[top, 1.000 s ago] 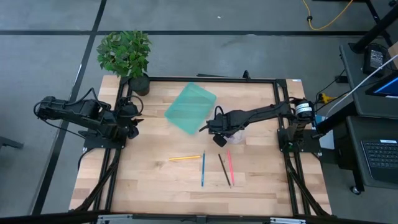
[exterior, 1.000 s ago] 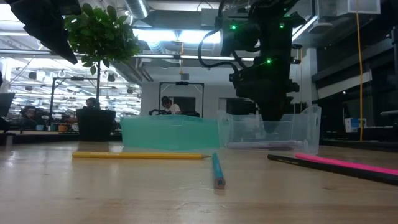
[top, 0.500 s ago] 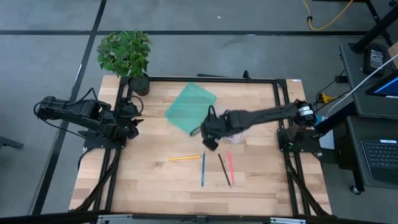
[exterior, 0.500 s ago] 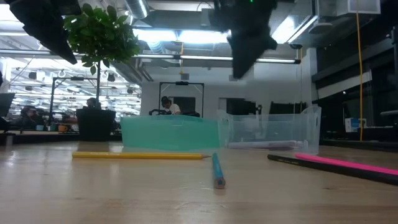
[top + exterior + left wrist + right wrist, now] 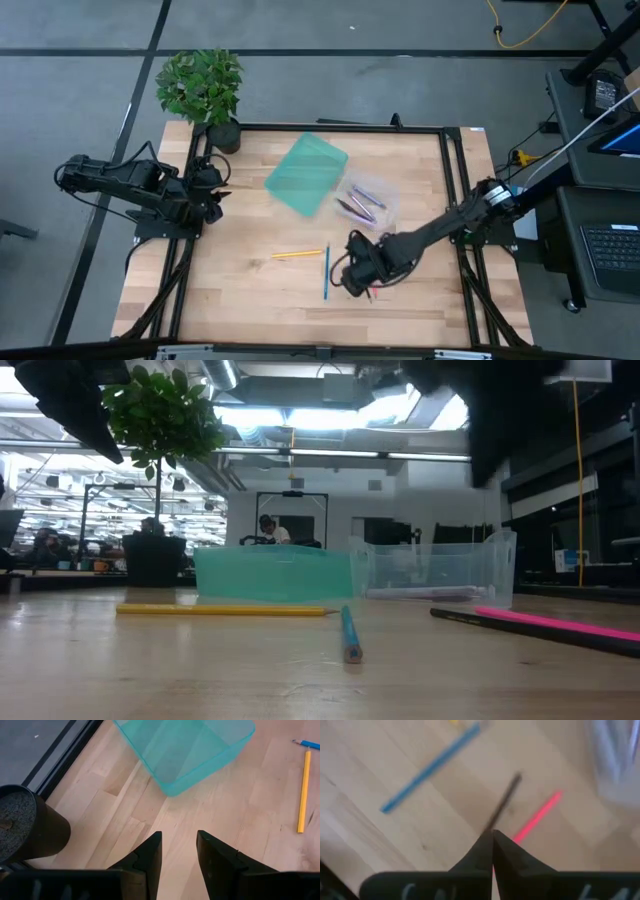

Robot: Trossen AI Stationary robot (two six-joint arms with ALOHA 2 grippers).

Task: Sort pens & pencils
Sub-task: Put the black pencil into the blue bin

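A few thin sticks [image 5: 359, 203] lie in the clear plastic bin [image 5: 388, 210]; beside it the teal bin [image 5: 300, 170] looks empty. Four remain loose on the wood: yellow [image 5: 297, 254], blue [image 5: 326, 272], brown [image 5: 505, 800], pink [image 5: 540, 814]. The right gripper [image 5: 356, 279], fingers together and empty, hangs above the brown one; the left gripper [image 5: 178, 851], fingers apart, waits far from the clear bin.

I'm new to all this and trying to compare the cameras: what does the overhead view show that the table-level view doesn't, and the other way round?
Only the overhead view shows both arms whole: the left gripper waiting at the table's left edge, and the right gripper with fingers shut above the loose sticks. Only the table-level view shows a person in the room behind. Both show the plant, teal bin, clear bin, and the yellow, blue and pink sticks.
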